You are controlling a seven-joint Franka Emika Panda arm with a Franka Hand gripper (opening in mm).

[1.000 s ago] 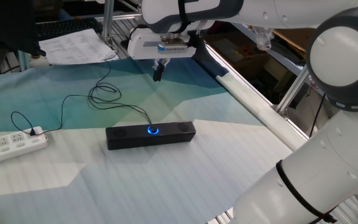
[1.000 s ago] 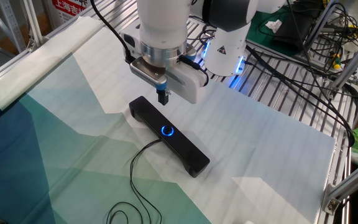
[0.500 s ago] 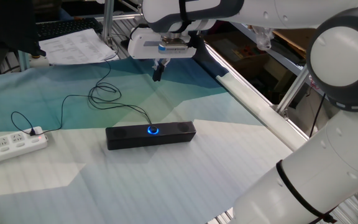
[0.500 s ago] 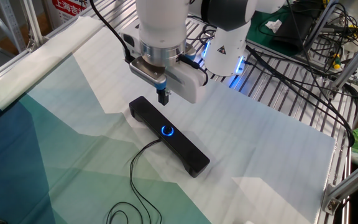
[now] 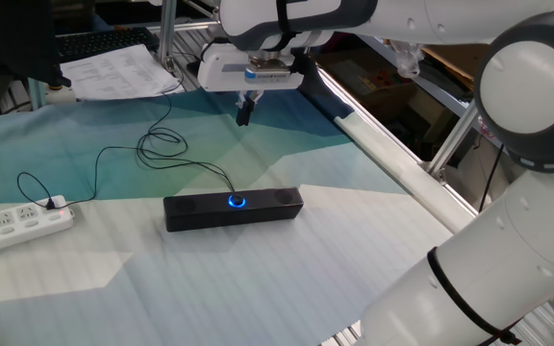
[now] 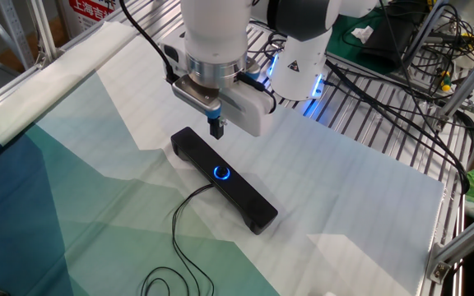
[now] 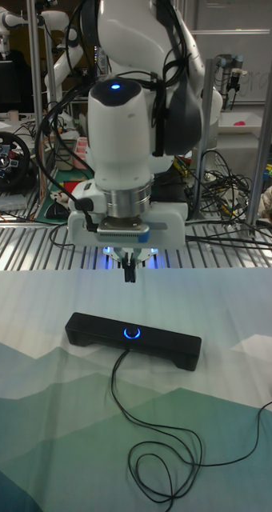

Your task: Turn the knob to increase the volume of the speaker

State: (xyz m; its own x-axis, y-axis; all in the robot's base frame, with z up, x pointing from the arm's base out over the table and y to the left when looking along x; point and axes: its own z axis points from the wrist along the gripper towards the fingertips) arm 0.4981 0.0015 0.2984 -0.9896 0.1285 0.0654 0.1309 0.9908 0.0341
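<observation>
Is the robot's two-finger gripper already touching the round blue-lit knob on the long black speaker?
No: the gripper hangs in the air above the speaker, with a clear gap down to the knob.

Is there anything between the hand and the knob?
Nothing: the tall fixed view shows only open air between the shut hand and the knob below.

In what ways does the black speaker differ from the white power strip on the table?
The speaker is black with a glowing blue knob; the power strip is white and shows sockets. The speaker lies mid-table, the power strip at the edge. Both are long, low bars with a thin black cable.
</observation>
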